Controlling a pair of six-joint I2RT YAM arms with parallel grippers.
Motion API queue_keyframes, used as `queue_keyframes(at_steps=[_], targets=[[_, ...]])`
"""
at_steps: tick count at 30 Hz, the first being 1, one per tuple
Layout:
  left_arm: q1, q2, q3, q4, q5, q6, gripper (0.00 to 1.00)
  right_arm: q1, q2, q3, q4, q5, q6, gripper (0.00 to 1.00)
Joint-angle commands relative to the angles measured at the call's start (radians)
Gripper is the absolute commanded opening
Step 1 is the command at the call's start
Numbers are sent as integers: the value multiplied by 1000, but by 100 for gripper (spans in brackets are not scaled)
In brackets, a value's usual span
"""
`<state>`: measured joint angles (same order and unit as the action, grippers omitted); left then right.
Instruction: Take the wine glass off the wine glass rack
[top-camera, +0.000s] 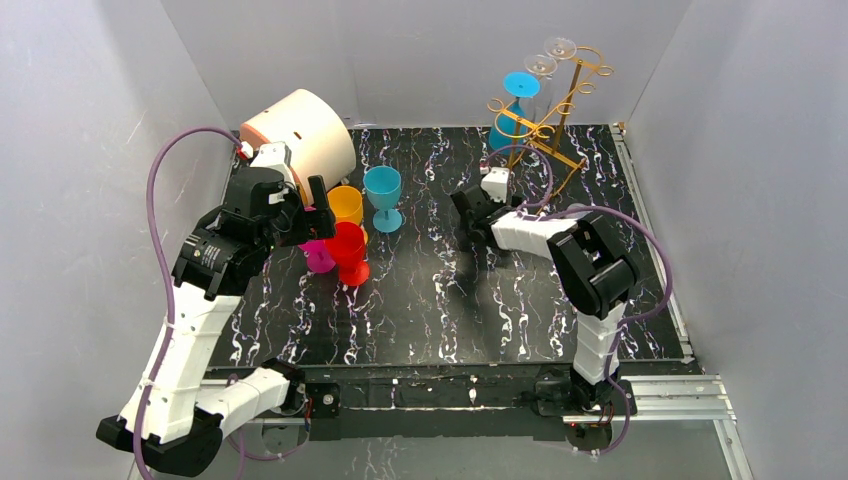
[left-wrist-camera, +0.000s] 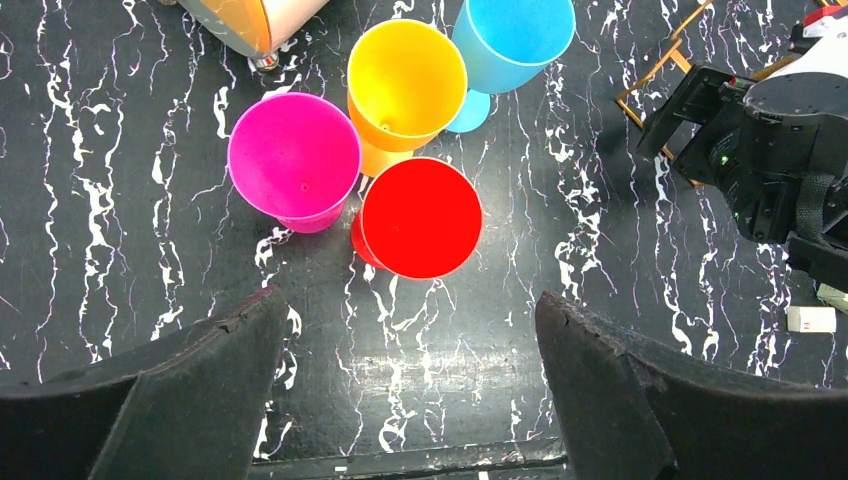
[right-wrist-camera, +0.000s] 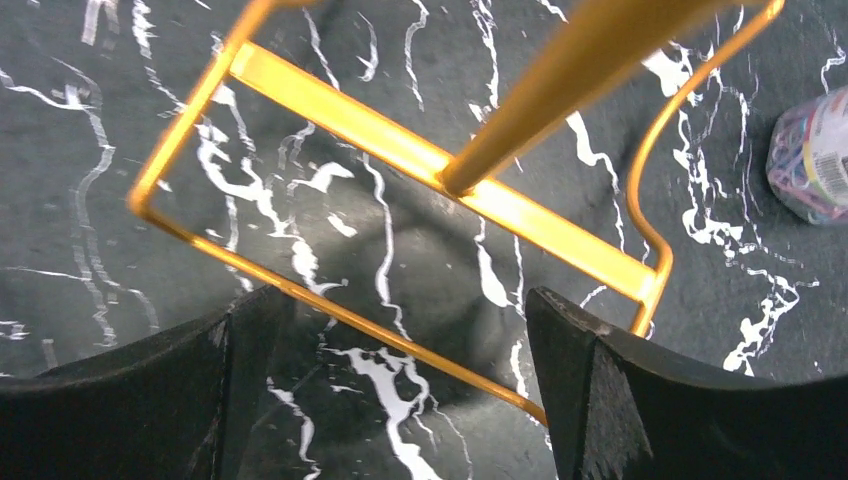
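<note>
Black marbled desk (top-camera: 450, 300); left end effector (left-wrist-camera: 410, 330) spread empty by red cup (left-wrist-camera: 420, 218), right end effector (right-wrist-camera: 400, 340) spread empty over base of rack (right-wrist-camera: 440, 168).

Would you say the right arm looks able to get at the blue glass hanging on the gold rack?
Probably yes. The right claw is open and empty, low by the rack base, with nothing between it and the blue glass; it must rise, since that glass hangs high beside clear glasses.
</note>
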<state>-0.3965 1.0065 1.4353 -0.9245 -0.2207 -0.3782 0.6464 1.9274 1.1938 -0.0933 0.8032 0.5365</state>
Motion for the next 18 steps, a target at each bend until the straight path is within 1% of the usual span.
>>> queue_keyframes(at_steps=[1,10,13,15,18], targets=[[4,-3,8,-20,-2,4,92,-25,3,-58,31,-20,22,99],[4,-9,16,-28,-1,3,92,-49,-104,-250,74,-40,-2,99],[3,-9,19,-28,2,-1,92,-51,-155,-319,85,-89,-4,99],[4,-13,20,-28,4,-1,92,-58,-186,-373,125,-131,-10,99],[4,-17,20,-35,1,1,92,-88,-226,-441,111,-154,19,99]])
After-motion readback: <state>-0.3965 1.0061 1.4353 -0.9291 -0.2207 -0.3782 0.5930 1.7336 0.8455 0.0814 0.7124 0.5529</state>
